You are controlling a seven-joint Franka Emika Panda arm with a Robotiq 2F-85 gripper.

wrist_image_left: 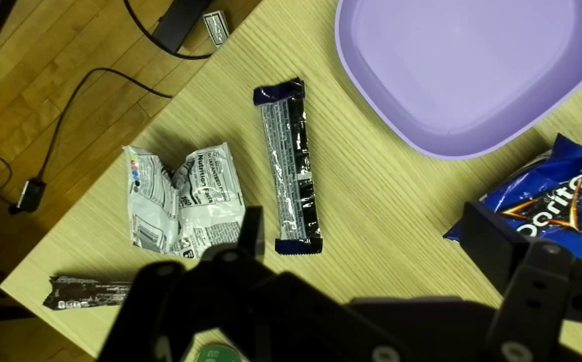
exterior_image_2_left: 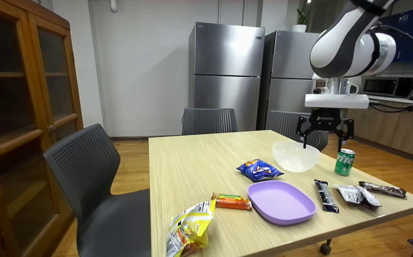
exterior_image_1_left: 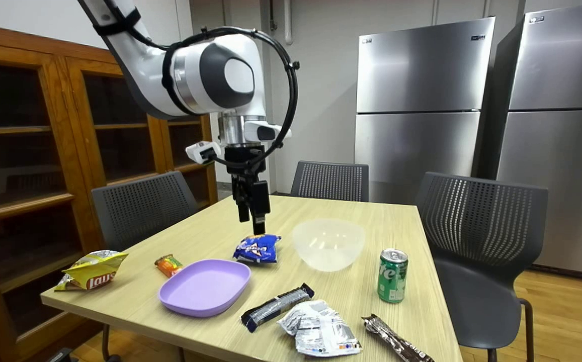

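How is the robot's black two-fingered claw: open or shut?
Open: in the wrist view, the black two-fingered claw has its fingers spread wide, with nothing gripped.

It's three snack bags (exterior_image_1_left: 92, 274) (exterior_image_1_left: 259, 250) (exterior_image_1_left: 321, 329)! | Three slim packets (exterior_image_1_left: 169, 265) (exterior_image_1_left: 277, 306) (exterior_image_1_left: 396, 339), yes, three more | one plate (exterior_image_1_left: 205, 287), just the one | one bowl (exterior_image_1_left: 328, 246) | one can (exterior_image_1_left: 392, 276) | a single table (exterior_image_1_left: 391, 221) | three chairs (exterior_image_1_left: 145, 211) (exterior_image_1_left: 330, 181) (exterior_image_1_left: 482, 221) | and two fridges (exterior_image_1_left: 419, 75) (exterior_image_1_left: 562, 176)!

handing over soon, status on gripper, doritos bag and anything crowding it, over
Gripper open, empty, above the table. Blue Doritos bag lying on it, untouched. Purple plate close alongside the bag, frosted bowl nearby.
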